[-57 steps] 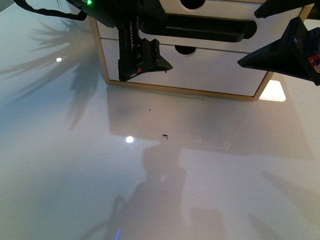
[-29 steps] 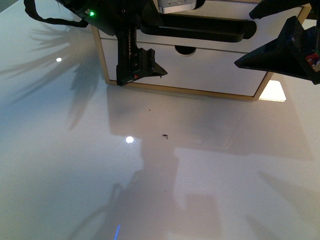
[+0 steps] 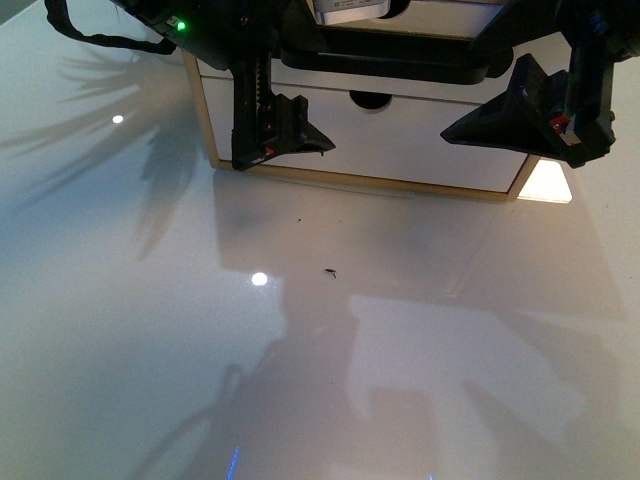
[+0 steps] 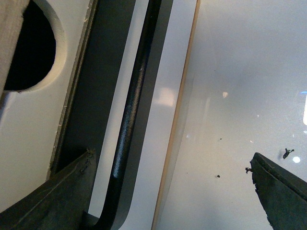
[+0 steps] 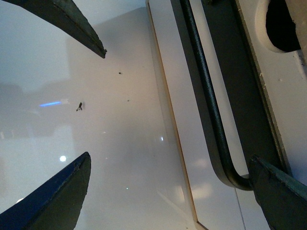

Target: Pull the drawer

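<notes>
The drawer point(image 3: 440, 18) is the upper white front of a light-wood cabinet at the far edge of the front view, and its long black bar handle point(image 3: 400, 62) runs across it. My left gripper point(image 3: 285, 140) hangs open at the handle's left end. In the left wrist view the handle point(image 4: 129, 120) passes between the spread fingers point(image 4: 62, 191), close to one of them, beside the half-round notch point(image 4: 29, 48). My right gripper point(image 3: 520, 90) is open at the right end. There the handle's bent end point(image 5: 230, 177) lies just inside one finger point(image 5: 278, 196).
Below the drawer is a second white front point(image 3: 420, 140) with a notch and no handle. The cabinet's wood frame point(image 3: 205, 110) stands on a glossy white table point(image 3: 300, 350) with small dark specks point(image 3: 330, 272). A bright patch point(image 3: 547, 185) lies at the cabinet's right corner.
My right gripper has moved left and closer to the handle's right end. My left gripper shifted slightly down and left, then held still. The drawer has not moved.
</notes>
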Motion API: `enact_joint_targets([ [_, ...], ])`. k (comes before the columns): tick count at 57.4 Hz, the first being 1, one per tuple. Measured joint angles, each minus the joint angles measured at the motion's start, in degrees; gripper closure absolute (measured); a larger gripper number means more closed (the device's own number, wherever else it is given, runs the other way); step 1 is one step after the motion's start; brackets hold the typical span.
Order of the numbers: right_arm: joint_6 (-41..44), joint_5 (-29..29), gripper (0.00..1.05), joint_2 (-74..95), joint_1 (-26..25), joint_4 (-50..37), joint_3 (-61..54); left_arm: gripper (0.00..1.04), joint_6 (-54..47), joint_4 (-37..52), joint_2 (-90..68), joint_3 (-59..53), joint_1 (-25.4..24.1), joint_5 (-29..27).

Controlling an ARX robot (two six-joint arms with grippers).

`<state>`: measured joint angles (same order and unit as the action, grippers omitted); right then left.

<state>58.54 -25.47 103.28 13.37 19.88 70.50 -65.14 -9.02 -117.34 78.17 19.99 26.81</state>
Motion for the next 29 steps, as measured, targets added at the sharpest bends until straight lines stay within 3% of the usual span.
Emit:
enact_joint_targets([
  [29, -0.44, -0.79, 0.09, 4.55, 0.52, -0.81, 2.75, 0.07, 0.0, 0.0, -0.11, 0.0, -0.13, 0.2],
])
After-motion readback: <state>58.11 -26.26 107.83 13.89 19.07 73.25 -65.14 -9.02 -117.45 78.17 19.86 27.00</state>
